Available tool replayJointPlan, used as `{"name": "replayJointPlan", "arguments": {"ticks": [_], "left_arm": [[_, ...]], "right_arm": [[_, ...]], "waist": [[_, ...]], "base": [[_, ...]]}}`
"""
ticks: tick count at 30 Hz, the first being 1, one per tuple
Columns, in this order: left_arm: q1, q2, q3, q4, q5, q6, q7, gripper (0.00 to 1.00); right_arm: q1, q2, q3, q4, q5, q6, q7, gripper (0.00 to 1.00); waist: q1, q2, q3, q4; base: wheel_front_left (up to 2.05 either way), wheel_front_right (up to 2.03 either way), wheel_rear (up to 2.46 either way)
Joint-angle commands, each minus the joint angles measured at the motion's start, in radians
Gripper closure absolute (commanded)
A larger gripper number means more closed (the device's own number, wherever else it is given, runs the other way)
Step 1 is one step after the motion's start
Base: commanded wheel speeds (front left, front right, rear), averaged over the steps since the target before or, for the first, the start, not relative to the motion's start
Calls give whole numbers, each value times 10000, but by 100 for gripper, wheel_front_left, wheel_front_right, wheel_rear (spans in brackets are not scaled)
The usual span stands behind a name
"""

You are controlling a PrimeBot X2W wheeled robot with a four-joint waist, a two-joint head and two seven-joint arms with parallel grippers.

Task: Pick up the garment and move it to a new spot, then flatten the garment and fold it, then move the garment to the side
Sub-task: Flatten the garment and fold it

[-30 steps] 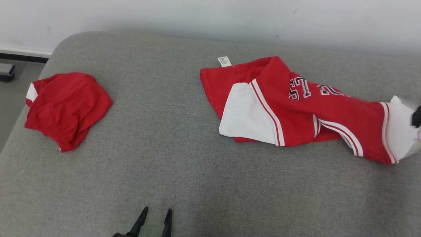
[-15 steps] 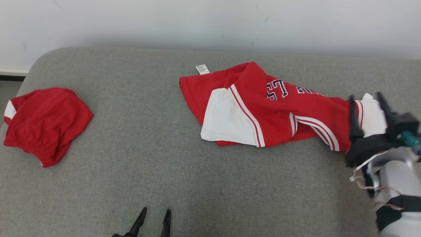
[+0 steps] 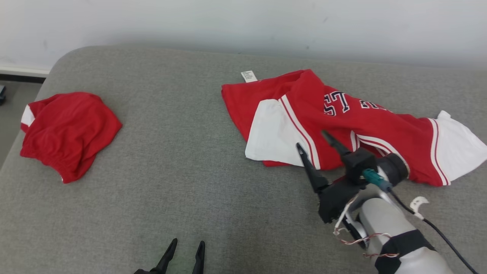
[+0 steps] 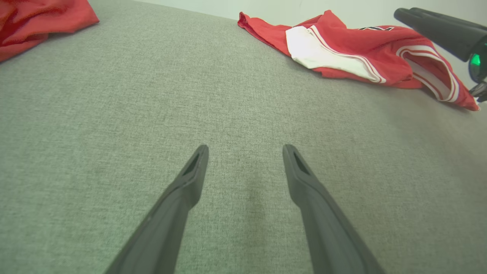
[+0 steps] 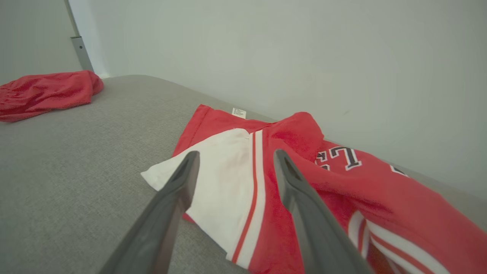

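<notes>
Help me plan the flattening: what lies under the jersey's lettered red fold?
A white panel and red layer stick out beneath the lettered fold; the rest underneath is covered.

- Plain indoor room, more test space than furnished home.
- Bare white wall (image 3: 228, 23), skirting strip (image 3: 23, 71), grey floor (image 3: 9, 125).
- Grey fabric-covered worktop (image 3: 190, 171), rounded corner.

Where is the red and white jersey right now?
In the head view the jersey lies crumpled on the right half of the grey cushion, near the wall, with the open right tool at its near edge. The other red garment sits far left.
</notes>
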Motion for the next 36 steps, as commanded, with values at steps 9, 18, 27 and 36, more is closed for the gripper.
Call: {"name": "replayJointPlan", "arguments": {"ticks": [9,18,27,36], "left_arm": [[-206,8,-260,22,-378,9,-34,0],[-533,5,-319,-132,-697,13,-34,0],[-661,4,-508,-202,-811,138,-34,0],[-698,5,-449,-120,-802,150,-34,0]], "right_arm": [[-1232,262,2175,1427,913,-22,132,0],[-2315,305,3175,2967,1068,-22,426,0],[-2579,493,3867,3631,1254,-22,348,7],[-2890,487,3696,4412,1123,-24,206,96]], "waist": [[0,0,500,1003],[0,0,1123,1648],[0,0,1269,1653],[0,0,1281,1564]], "base": [[0,0,0],[0,0,0],[0,0,0],[0,0,0]]}}
